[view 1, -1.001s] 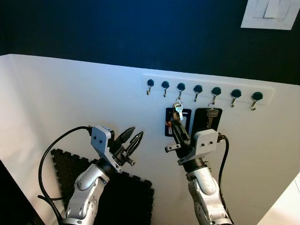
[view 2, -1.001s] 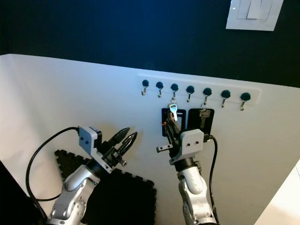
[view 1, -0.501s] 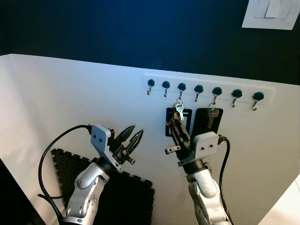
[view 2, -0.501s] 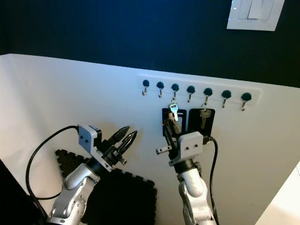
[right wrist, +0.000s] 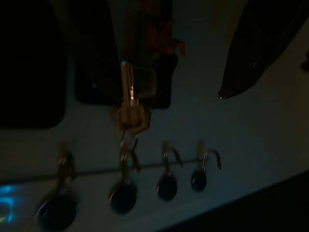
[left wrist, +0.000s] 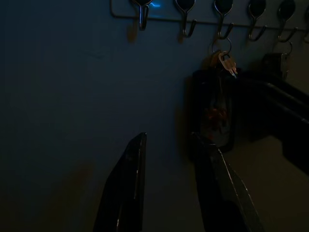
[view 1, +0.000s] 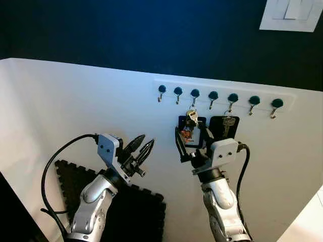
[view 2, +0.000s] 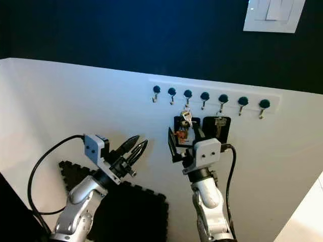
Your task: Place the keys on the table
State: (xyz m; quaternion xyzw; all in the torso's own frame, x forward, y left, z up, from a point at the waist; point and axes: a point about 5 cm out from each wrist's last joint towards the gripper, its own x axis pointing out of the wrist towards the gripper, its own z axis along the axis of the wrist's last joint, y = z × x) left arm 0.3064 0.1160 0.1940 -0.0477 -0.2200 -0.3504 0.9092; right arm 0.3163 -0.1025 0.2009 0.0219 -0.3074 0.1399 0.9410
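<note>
A set of keys (view 1: pixel 191 117) with a black fob (view 1: pixel 187 135) hangs from the third hook of a white hook rail (view 1: pixel 222 89) on the wall. My right gripper (view 1: pixel 191 139) is raised to it and open, one finger on each side of the fob, touching nothing that I can make out. The right wrist view shows the silver key (right wrist: pixel 128 92) close up and one fingertip (right wrist: pixel 251 53) beside it. My left gripper (view 1: pixel 141 147) is held up to the left of the keys, away from them, its fingers (left wrist: pixel 130 183) open and empty.
A second key with a black fob (view 1: pixel 225 127) hangs two hooks to the right. The other hooks are bare. A white light switch (view 1: pixel 291 14) sits on the dark blue upper wall. A black foam mat (view 1: pixel 136 212) lies below.
My right gripper has gone from shut in front of the keys to open around the fob, and the keys have tilted a little. The left arm has hardly moved.
</note>
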